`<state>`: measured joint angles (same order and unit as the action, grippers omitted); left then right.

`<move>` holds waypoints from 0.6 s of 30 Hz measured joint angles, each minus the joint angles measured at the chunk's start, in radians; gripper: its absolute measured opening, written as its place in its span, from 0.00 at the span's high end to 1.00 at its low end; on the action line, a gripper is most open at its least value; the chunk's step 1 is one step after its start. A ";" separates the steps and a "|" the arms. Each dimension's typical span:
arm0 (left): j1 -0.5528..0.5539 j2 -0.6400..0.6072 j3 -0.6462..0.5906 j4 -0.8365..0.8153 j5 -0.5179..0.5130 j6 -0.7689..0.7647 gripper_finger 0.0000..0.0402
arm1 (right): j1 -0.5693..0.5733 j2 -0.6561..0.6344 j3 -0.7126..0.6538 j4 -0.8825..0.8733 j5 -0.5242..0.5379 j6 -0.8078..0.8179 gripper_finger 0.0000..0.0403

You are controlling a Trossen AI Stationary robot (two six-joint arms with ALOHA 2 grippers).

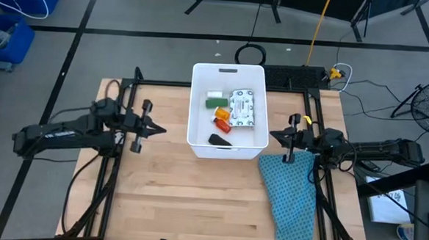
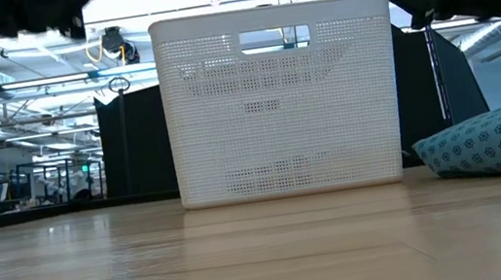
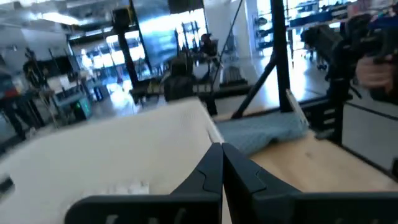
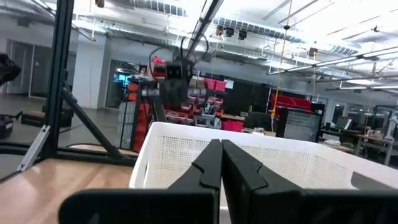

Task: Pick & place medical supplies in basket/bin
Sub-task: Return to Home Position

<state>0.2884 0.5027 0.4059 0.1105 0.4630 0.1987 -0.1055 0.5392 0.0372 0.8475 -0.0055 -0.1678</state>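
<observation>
Medical supplies lie inside the white bin [image 1: 194, 111], which stands at the middle of the tabletop's far edge: a speckled white packet [image 1: 243, 109], a green box [image 1: 215, 102], an orange-red bottle [image 1: 222, 119] and a black piece [image 1: 219, 140]. The left pincer [image 1: 161, 130] hangs between the bin and the left edge, fingers pressed together, holding nothing. The right pincer [image 1: 275, 135] mirrors it on the bin's other side, likewise closed and empty, above a teal cloth [image 1: 288, 197] lying along the right edge.
</observation>
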 joint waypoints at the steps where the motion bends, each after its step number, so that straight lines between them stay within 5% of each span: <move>1: 0.000 0.002 -0.030 0.024 -0.008 -0.007 1.00 | 0.000 0.000 0.000 -0.002 0.000 0.010 1.00; 8: 0.042 0.004 -0.258 0.278 -0.065 -0.112 1.00 | -0.001 0.000 0.000 -0.015 0.002 0.081 1.00; 18: 0.171 -0.120 -0.322 0.174 -0.061 -0.103 1.00 | -0.057 -0.009 0.000 -0.052 -0.026 0.124 1.00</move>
<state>0.4598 0.3829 0.0838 0.2844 0.4019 0.0956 -0.1630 0.5304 0.0375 0.7959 -0.0313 -0.0435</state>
